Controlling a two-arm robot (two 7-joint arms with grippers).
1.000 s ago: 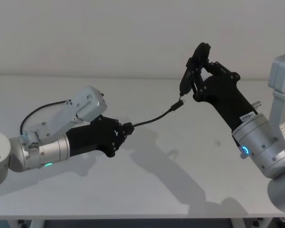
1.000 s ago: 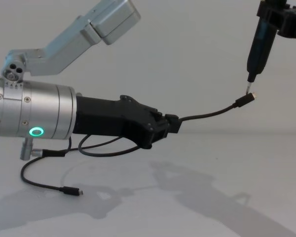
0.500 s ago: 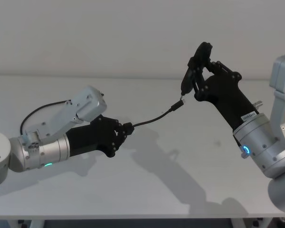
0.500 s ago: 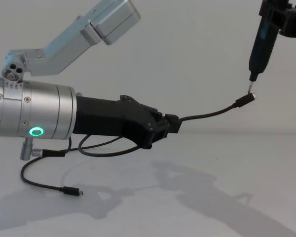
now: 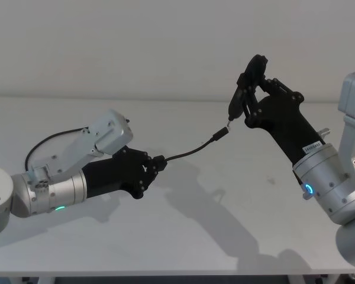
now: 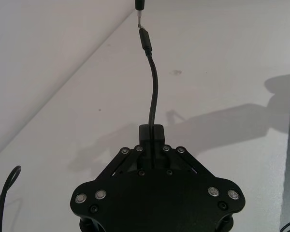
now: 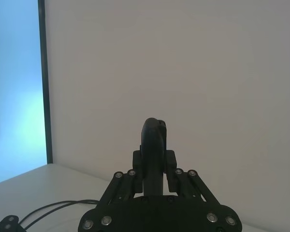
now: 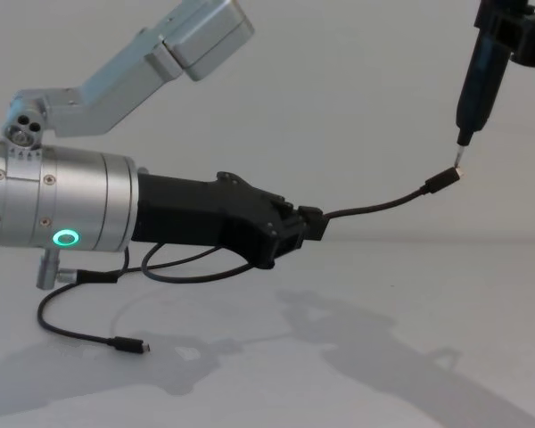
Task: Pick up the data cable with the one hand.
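My left gripper [image 5: 156, 161] [image 8: 308, 223] [image 6: 151, 131] is shut on the data cable [image 5: 189, 149] [image 8: 374, 207] [image 6: 153, 92], a thin black line held above the white table. From the jaws the cable arcs up and to the right, ending in a small plug [image 5: 220, 133] [image 8: 443, 181] [image 6: 145, 38]. Raised at the right, my right gripper [image 5: 248, 102] [image 7: 153, 162] is shut on a narrow black pointed tool [image 5: 244, 89] [image 8: 478, 80] [image 7: 153, 137]. The tool's thin tip hangs right at the plug's metal end.
Slack black cable [image 8: 192, 266] droops under the left gripper, and a second small plug [image 8: 129, 345] lies on the white table [image 5: 225, 225] below the left wrist. The left arm's own black wire [image 5: 47, 139] loops behind its silver housing. A bare wall stands behind the table.
The right gripper and its pointed tool have shifted slightly to the right. The left gripper has stayed in place, still holding the cable. The plug stays under the tool's tip.
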